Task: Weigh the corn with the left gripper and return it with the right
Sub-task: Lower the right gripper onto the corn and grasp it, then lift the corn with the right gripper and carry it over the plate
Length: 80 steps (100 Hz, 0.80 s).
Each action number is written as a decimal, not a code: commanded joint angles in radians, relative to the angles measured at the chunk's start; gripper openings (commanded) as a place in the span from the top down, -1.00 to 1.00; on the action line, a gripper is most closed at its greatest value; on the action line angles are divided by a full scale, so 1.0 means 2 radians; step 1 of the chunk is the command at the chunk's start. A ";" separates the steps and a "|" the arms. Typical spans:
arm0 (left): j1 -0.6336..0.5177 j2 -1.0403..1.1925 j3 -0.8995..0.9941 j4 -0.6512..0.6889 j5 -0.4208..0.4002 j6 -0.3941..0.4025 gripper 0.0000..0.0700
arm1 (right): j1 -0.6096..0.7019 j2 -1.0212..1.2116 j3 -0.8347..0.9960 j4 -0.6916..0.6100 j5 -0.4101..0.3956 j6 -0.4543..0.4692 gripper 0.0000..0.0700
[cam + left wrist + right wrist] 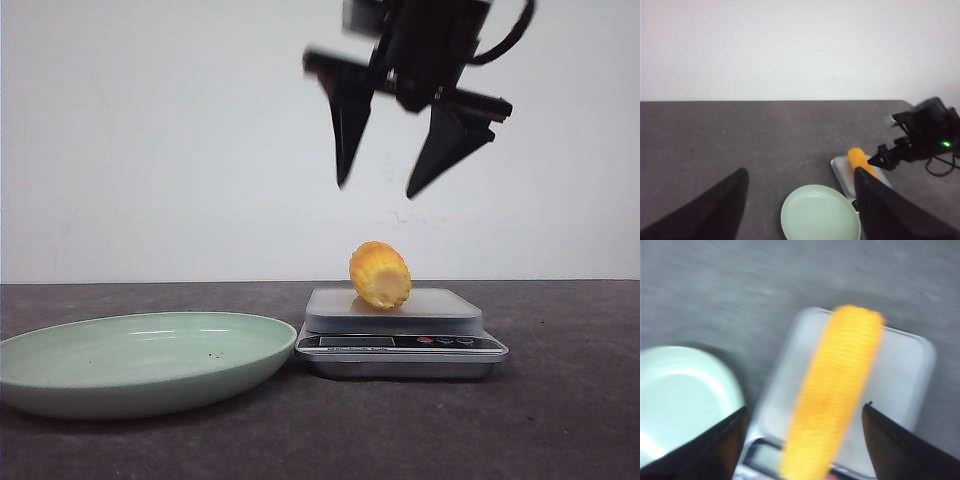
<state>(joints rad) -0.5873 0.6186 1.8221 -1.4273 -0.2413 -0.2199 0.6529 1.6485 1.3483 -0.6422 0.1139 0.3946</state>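
Observation:
The corn (380, 274) is a short yellow-orange cob lying on the platform of a silver kitchen scale (400, 340). My right gripper (376, 190) hangs open directly above the corn, fingers pointing down, a clear gap over the cob. In the right wrist view the corn (835, 390) lies between the spread fingers of the right gripper (804, 407), blurred. My left gripper (800, 170) is open and empty, high and well back from the scale; it is out of the front view. From there the corn (857, 159) and the right gripper (890, 157) show at the far right.
A pale green plate (140, 360) lies on the dark table just left of the scale, almost touching it. It also shows in the left wrist view (820, 212) and the right wrist view (675, 390). A white wall stands behind the table.

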 commanded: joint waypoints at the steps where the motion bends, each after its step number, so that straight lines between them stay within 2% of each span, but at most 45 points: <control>1: -0.003 0.002 0.009 -0.024 -0.003 0.011 -0.12 | 0.004 0.029 0.026 -0.007 0.006 0.005 -0.32; 18: -0.003 0.002 0.008 -0.024 -0.003 0.010 -0.12 | -0.001 0.070 0.034 -0.005 0.008 0.026 -0.32; 27: -0.003 0.002 0.008 -0.024 -0.011 0.009 -0.12 | -0.003 0.090 0.034 -0.015 -0.012 0.046 -0.31; 31: -0.003 0.002 0.008 -0.024 -0.012 0.009 -0.12 | -0.003 0.096 0.034 -0.021 -0.019 0.051 -0.23; 36: -0.003 0.002 0.008 -0.024 -0.012 0.009 -0.12 | -0.003 0.103 0.034 -0.028 -0.023 0.056 0.02; 42: -0.003 0.002 0.008 -0.024 -0.013 0.009 -0.12 | -0.003 0.104 0.034 -0.035 -0.026 0.058 0.54; 43: -0.003 0.002 0.008 -0.024 -0.013 0.009 -0.12 | -0.003 0.104 0.034 -0.035 -0.026 0.058 0.70; 45: -0.003 0.002 0.008 -0.024 -0.013 0.009 -0.12 | -0.003 0.104 0.034 -0.034 -0.025 0.058 0.88; 47: -0.003 0.002 0.008 -0.024 -0.014 0.009 -0.12 | -0.003 0.104 0.034 -0.033 -0.025 0.058 1.00; 63: -0.003 0.002 0.008 -0.024 -0.027 0.009 -0.12 | -0.008 0.087 0.042 -0.030 -0.023 0.056 1.00; 80: -0.003 0.002 0.008 -0.024 -0.027 0.009 -0.12 | -0.010 0.025 0.082 -0.043 -0.017 0.016 1.00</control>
<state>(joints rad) -0.5873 0.6186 1.8198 -1.4273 -0.2901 -0.2157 0.6273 1.7649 1.4448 -0.7479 0.0704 0.4713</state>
